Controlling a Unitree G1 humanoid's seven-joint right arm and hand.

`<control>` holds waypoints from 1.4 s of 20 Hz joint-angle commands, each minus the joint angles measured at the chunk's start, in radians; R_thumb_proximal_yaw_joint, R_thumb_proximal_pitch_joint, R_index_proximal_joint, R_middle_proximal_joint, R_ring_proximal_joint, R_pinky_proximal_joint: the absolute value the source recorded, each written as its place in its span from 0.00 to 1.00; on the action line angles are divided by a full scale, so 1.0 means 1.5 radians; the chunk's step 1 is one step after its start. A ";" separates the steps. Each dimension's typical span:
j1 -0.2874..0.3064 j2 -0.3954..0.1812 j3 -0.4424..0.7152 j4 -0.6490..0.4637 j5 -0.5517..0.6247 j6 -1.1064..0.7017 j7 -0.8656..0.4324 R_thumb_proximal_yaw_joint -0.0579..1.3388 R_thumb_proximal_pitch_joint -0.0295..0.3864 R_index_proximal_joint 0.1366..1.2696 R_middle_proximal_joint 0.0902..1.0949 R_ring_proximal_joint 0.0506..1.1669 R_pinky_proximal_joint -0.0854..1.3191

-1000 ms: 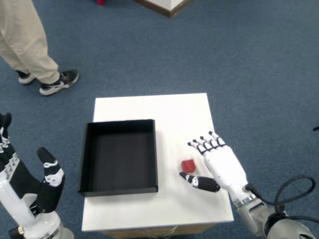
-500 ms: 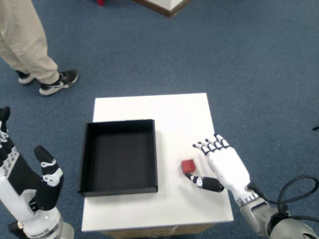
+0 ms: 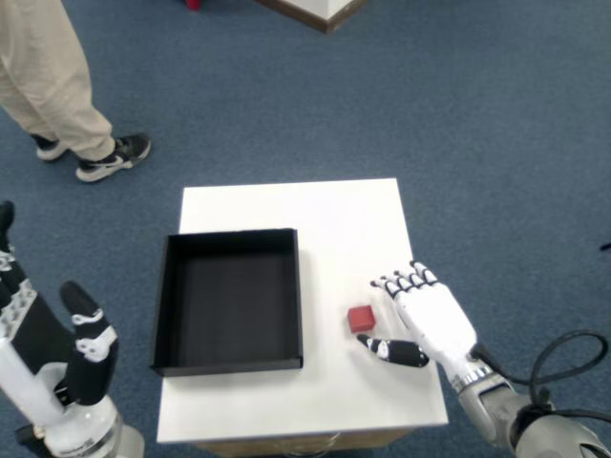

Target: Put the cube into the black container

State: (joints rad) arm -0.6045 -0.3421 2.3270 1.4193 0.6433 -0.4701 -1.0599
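Observation:
A small red cube [image 3: 360, 319] lies on the white table [image 3: 325, 215], just right of the black container [image 3: 228, 299]. The container is an open, shallow square tray with nothing inside. My right hand [image 3: 425, 320] rests over the table's right edge, just right of the cube. Its fingers are spread and the thumb [image 3: 391, 351] points left below the cube. Nothing is held; a narrow gap separates the hand from the cube.
My left hand [image 3: 48, 358] hangs off the table at the lower left. A person's legs and shoes [image 3: 110, 157] stand on the blue carpet at the upper left. A black cable [image 3: 563, 367] loops near my right wrist.
My right hand has drawn back slightly toward the lower right, and the thumb is still close to the cube. The cube has not moved. The left hand shifted a little to the left.

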 commanded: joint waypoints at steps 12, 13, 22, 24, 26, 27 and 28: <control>-0.016 -0.007 -0.016 0.015 0.032 0.050 0.079 0.37 0.03 0.21 0.22 0.21 0.15; -0.015 -0.007 -0.017 0.015 0.034 0.052 0.082 0.37 0.03 0.21 0.22 0.21 0.15; -0.017 0.021 -0.022 0.017 0.044 0.069 0.109 0.37 0.03 0.20 0.22 0.21 0.15; -0.022 0.027 -0.019 0.019 0.041 0.063 0.098 0.37 0.03 0.20 0.21 0.21 0.15; -0.023 0.029 -0.013 0.020 0.035 0.055 0.082 0.36 0.03 0.20 0.21 0.21 0.15; -0.022 0.030 -0.011 0.020 0.033 0.051 0.072 0.36 0.03 0.20 0.21 0.21 0.15; -0.021 0.030 -0.009 0.020 0.032 0.049 0.068 0.36 0.03 0.20 0.21 0.21 0.15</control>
State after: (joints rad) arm -0.5947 -0.2782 2.3132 1.4191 0.6854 -0.3800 -0.9100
